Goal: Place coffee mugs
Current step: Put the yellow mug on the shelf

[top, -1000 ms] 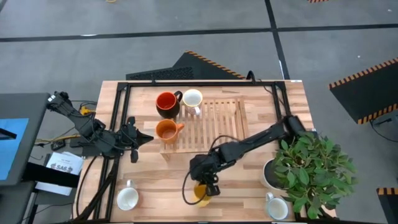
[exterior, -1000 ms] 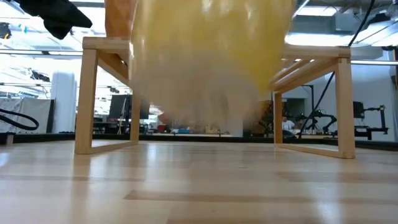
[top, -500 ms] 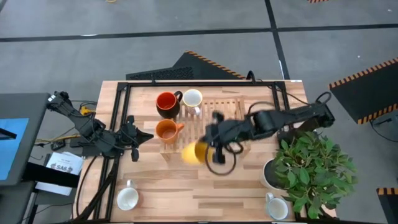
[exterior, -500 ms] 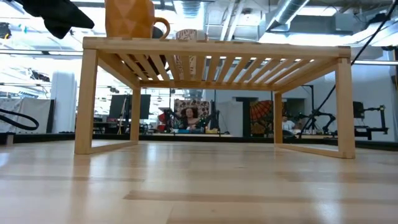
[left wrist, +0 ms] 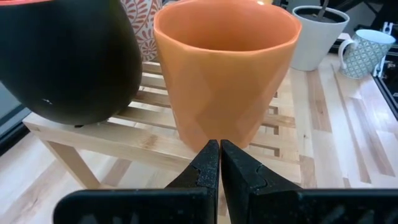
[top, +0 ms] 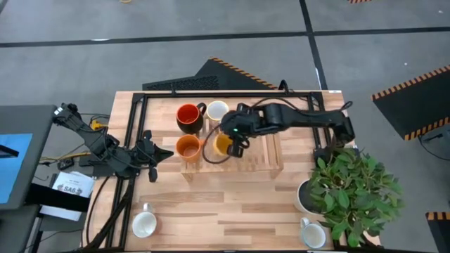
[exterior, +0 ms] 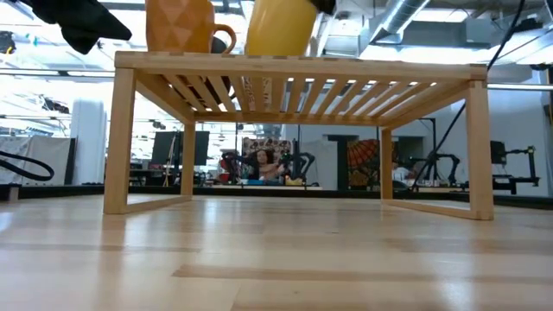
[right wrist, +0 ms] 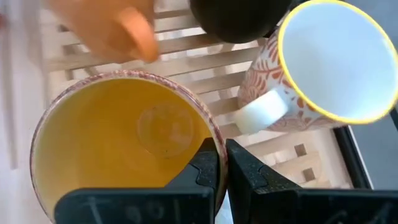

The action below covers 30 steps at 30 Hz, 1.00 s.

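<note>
A yellow mug (top: 221,144) is over the wooden slatted rack (top: 261,153), next to an orange mug (top: 188,147); in the low view the yellow mug (exterior: 278,28) has its base at the rack top (exterior: 302,60). My right gripper (top: 236,143) is shut on it. A dark mug with red inside (top: 188,116) and a white patterned mug (top: 217,111) stand on the rack's far part. A white mug (top: 144,225) and a pale mug (top: 313,234) stand on the table near its near edge. My left gripper (top: 166,156) is shut, just left of the rack, facing the orange mug (left wrist: 227,68). My right gripper pinches the yellow mug's rim (right wrist: 213,138), one finger (right wrist: 204,169) inside the mug and one finger (right wrist: 245,171) outside its wall. It comes from above, pointing down. The mug is nearly upright, base at the rack's top; whether it rests there I cannot tell.
A leafy plant in a white pot (top: 307,198) stands at the table's right near corner, beside the pale mug. A black frame (top: 133,119) runs along the table's left and far sides. Free slats lie on the rack's right half (top: 264,133).
My right gripper has carried the yellow mug from the table's near edge up, then toward the far edge, down to the rack top beside the orange mug. The mug was tipped on the way and is now nearly upright. My left arm has kept still.
</note>
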Tool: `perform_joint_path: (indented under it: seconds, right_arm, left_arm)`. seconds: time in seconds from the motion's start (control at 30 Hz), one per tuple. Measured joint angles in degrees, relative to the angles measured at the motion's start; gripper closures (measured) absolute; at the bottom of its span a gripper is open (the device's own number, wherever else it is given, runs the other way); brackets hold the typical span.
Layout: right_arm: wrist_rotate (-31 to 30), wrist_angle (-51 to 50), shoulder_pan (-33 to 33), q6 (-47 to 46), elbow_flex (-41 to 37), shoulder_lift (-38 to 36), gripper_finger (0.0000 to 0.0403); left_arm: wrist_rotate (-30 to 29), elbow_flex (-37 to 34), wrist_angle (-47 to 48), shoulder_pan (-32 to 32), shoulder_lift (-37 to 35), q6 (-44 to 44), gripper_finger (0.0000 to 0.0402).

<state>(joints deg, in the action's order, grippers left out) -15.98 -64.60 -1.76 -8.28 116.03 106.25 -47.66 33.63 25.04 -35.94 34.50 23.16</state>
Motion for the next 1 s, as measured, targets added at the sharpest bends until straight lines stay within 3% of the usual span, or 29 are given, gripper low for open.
perform_joint_path:
  seconds: [0.27, 0.6, 1.0]
  right_arm:
    - [2.56, -0.16, 1.33, 1.29, 0.81, 0.86, 0.0367]
    - [2.80, 0.61, 1.46, 0.79, 0.81, 0.69, 0.0291]
    - [2.74, 1.39, 1.55, 0.79, 0.81, 0.58, 0.0282]
  left_arm:
    - [0.00, 0.00, 0.00, 0.00, 0.00, 0.00, 0.0401]
    - [-1.03, 0.00, 0.00, 0.00, 0.02, -1.38, 0.0401]
    - [-1.03, 0.00, -0.02, 0.00, 0.00, -1.49, 0.0401]
